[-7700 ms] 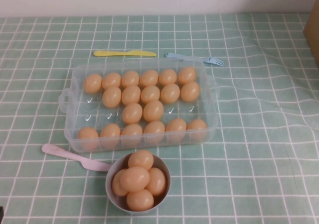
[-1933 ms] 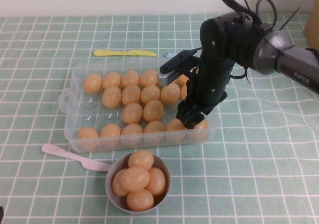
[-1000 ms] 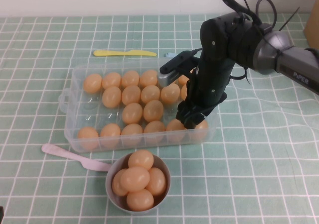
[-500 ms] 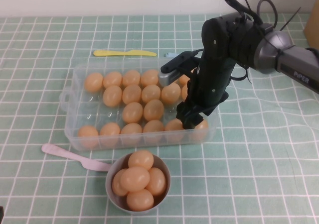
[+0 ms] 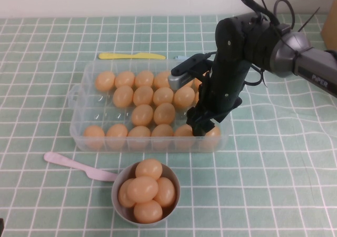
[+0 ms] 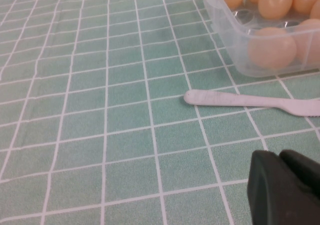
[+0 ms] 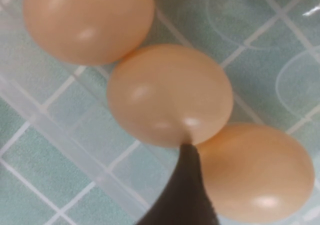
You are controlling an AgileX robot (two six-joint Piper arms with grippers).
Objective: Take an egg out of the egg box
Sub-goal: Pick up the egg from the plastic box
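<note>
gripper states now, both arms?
Left gripper: parked low over the table near the pink knife, shut, empty.
Right gripper: down in the egg box, open, one finger between two eggs.

Three eggs lie in a row inside the egg box; a dark fingertip touches the middle egg.

1. You are looking down on a counter covered by a pale green cloth with a white grid.
2. The cloth lies rumpled in soft creases on your right side.
3. Along the far edge runs a plain white wall.
4. A brown cardboard-coloured edge shows at the far right.
5. The light is even and soft.
</note>
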